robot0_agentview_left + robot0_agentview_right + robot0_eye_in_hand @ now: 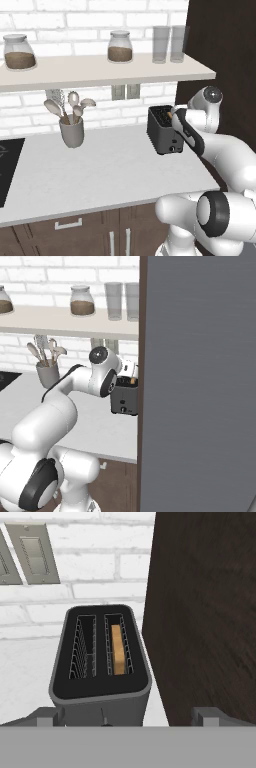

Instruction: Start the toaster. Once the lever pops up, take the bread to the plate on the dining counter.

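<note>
The black toaster (pixel 100 687) stands on the pale worktop against a dark cabinet side, also seen as the toaster (pixel 161 131) and the toaster (pixel 124 399). The bread (pixel 118 649) sits low in its right slot; the left slot is empty. My gripper (pixel 127 719) hovers just above the toaster's near narrow end, open wide, with one fingertip on each side and nothing held. In both base views the hand (pixel 187 129) hangs over the toaster's top. The plate and the dining counter are out of view.
A tall dark cabinet panel (pixel 210 612) stands tight against the toaster's right. A grey utensil cup (pixel 71 131) sits to the left, a stovetop (pixel 7 165) at the far left. A shelf (pixel 100 70) with jars and glasses hangs overhead. Wall outlets (pixel 35 552) lie behind.
</note>
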You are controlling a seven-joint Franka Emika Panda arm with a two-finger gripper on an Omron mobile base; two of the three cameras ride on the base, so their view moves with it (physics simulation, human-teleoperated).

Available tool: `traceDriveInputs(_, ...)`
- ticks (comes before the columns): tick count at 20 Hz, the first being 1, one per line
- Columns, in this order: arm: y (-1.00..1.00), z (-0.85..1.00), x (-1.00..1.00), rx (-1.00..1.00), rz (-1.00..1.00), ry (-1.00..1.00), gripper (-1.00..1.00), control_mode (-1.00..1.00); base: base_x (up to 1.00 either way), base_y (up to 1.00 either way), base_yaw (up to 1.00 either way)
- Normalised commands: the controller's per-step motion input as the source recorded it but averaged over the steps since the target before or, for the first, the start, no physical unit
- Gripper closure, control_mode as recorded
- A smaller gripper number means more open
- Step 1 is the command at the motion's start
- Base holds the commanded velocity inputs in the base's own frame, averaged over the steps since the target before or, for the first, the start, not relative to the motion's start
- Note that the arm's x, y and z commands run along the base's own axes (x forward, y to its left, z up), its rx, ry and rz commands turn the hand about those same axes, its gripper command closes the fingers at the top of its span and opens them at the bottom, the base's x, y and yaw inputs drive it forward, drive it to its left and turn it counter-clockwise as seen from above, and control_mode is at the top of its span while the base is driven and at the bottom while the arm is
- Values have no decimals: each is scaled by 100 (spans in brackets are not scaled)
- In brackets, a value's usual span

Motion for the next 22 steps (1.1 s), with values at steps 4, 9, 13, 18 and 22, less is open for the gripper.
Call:
traceDriveInputs(4,0,0,0,0,0,0,-100,-100,0,0,0)
traceDriveInputs(9,0,0,0,0,0,0,-100,-100,0,0,0)
traceDriveInputs(13,0,0,0,0,0,0,-100,-100,0,0,0)
traceDriveInputs(18,0,0,0,0,0,0,-100,-100,0,0,0)
traceDriveInputs(22,0,0,0,0,0,0,-100,-100,0,0,0)
